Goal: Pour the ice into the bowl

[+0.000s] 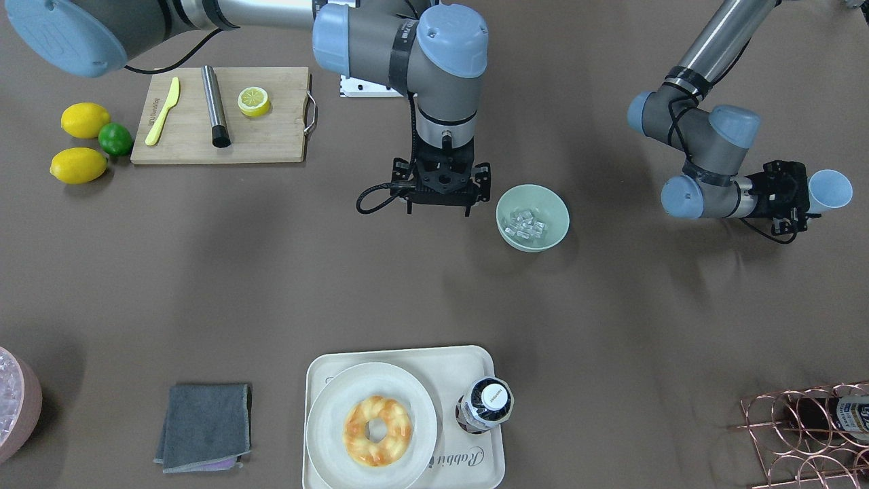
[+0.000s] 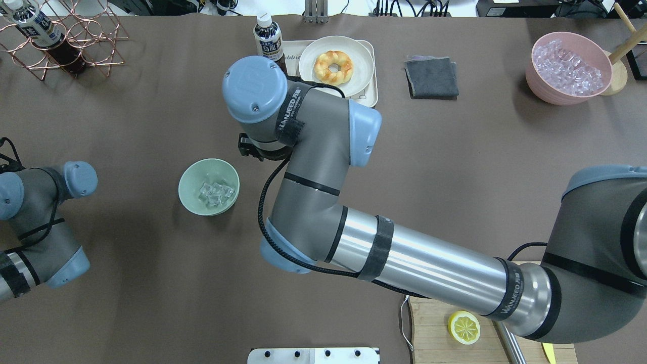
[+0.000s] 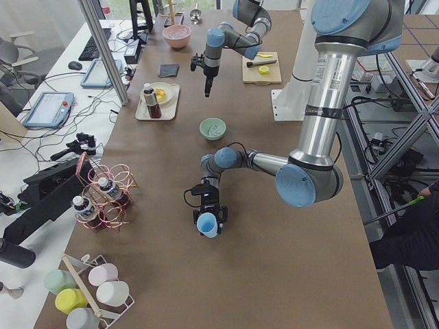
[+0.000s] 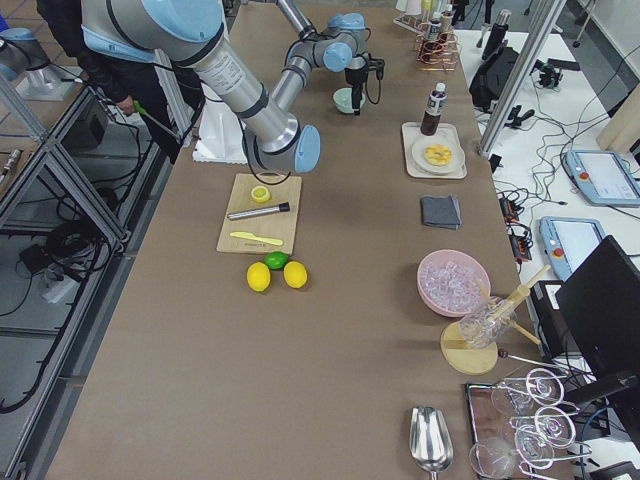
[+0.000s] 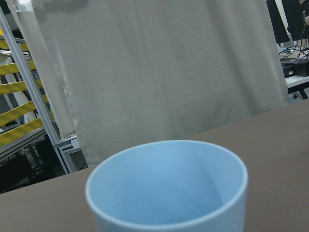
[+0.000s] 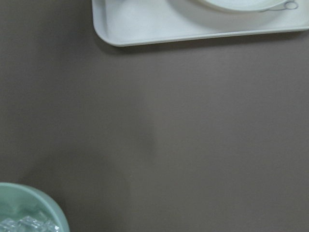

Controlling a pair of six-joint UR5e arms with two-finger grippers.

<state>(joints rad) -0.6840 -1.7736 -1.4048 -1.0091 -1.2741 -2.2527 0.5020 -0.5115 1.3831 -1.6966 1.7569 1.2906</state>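
The pale mint-green bowl (image 1: 533, 217) stands upright on the brown table and holds several clear ice cubes (image 1: 528, 225); bowl (image 2: 209, 187) and ice (image 2: 216, 193) also show in the overhead view. My left gripper (image 1: 801, 197) is shut on an upright light blue cup (image 1: 830, 189), well to the bowl's side, toward my left table end. The cup (image 5: 169, 188) looks empty in the left wrist view. My right gripper (image 1: 440, 193) points down just beside the bowl. Its fingers are open. The bowl's rim (image 6: 34, 203) shows in the right wrist view.
A tray (image 1: 475, 360) holds a plate with a doughnut (image 1: 377, 431) and a bottle (image 1: 485, 402). A grey cloth (image 1: 206, 426) lies beside it. A cutting board (image 1: 224, 115) carries a knife, a steel cylinder and a half lemon. A pink container of ice (image 2: 568, 68) and a wire rack (image 2: 60, 38) stand at the far corners.
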